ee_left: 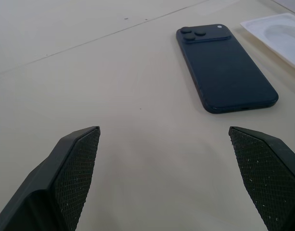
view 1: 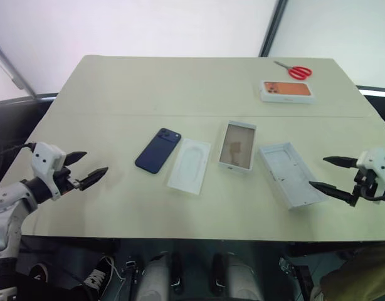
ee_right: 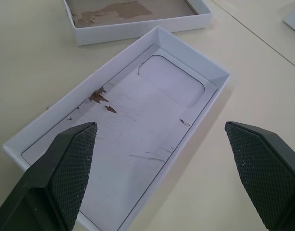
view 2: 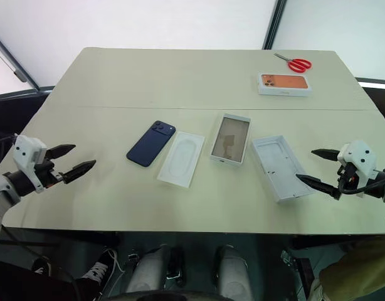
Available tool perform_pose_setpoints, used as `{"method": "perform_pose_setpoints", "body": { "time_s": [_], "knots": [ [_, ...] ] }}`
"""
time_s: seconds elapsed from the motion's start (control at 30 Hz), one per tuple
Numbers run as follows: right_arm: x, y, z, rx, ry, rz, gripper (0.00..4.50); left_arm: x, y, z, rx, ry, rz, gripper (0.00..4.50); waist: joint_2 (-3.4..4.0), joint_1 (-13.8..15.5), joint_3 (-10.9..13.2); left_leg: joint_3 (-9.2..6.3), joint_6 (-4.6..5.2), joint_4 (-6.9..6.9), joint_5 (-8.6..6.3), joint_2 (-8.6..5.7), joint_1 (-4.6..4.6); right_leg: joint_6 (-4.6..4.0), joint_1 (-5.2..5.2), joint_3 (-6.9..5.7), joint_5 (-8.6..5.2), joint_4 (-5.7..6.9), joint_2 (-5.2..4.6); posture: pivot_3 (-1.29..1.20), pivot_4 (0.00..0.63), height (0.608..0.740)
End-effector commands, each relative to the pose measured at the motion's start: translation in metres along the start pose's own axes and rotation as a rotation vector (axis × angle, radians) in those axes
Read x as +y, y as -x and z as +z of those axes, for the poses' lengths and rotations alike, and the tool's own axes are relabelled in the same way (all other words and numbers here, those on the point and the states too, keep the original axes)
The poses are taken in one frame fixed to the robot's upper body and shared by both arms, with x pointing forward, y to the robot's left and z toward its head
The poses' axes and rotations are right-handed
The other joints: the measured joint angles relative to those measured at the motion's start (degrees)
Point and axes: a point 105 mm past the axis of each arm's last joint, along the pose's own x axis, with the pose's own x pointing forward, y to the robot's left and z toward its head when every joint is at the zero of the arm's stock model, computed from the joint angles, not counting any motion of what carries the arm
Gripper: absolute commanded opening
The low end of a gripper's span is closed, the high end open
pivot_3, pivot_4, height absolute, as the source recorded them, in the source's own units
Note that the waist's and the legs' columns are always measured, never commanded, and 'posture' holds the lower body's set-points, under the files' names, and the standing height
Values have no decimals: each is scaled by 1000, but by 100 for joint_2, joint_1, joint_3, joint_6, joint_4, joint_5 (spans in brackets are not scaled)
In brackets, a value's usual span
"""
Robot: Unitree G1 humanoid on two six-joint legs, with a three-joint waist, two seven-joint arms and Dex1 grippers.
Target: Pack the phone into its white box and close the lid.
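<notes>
Four parts lie in a loose row across the middle of the beige surface [view 1: 117,207], all apart from one another, presumably spread out so each can be taken singly. The phone [view 1: 158,150] lies left of centre in the head view, back up, camera block toward the far edge, nothing on or around it. Just right of it, the thin moulded tray insert [view 1: 189,165], hollow side up. Right of centre, the white box [view 1: 237,146], open side up with its brownish floor showing: ready to receive the phone. Lower right, the lid [view 1: 291,174], turned inside up and skewed, so it will need flipping before it can close the box. Upper right: a second box with an orange phone picture [view 1: 287,91] and red-handled scissors [view 1: 296,71], well apart from the work; judged not part of the task. Left gripper [view 1: 83,169] hangs at the lower left with its jaws wide, empty, aimed toward the phone. Right gripper [view 1: 329,174] at the lower right edge, jaws likewise wide and empty, facing the lid's near end. Packing not begun; first step judged to be picking up the phone with the left arm.
</notes>
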Motion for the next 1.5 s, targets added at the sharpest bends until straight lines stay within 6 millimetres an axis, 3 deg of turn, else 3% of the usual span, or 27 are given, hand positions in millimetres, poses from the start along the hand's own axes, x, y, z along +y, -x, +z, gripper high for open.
{"method": "perform_pose_setpoints", "body": {
  "time_s": [0.03,1.03,1.23,1.33,1.5],
  "knots": [
    [-6,5,11,-31,44,-31,4449,5,6,13,-39,-32,19,4500,0,0,0,0,0,0,0,0,0,0,0,0,0,0,-1,0,150,738],
    [-8,-17,19,-60,97,-38,4449,-8,-16,33,-90,23,-23,4500,0,2,0,0,0,0,1,-1,0,1,2,0,1,1,0,0,150,738],
    [2,-43,68,-170,182,24,4449,-29,-43,44,-37,133,-83,4500,0,-3,0,0,-1,2,3,0,0,18,4,0,10,4,6,0,150,738],
    [21,-66,89,-215,237,94,4449,-40,-65,60,-87,260,-104,4500,-5,29,1,-1,10,7,9,-1,-1,21,9,0,11,5,10,0,150,738],
    [42,-91,116,-302,262,151,4449,-82,-86,69,-55,453,-275,4500,-9,11,1,-1,17,19,14,0,-1,25,17,-1,11,9,23,0,150,738]
  ]
}}
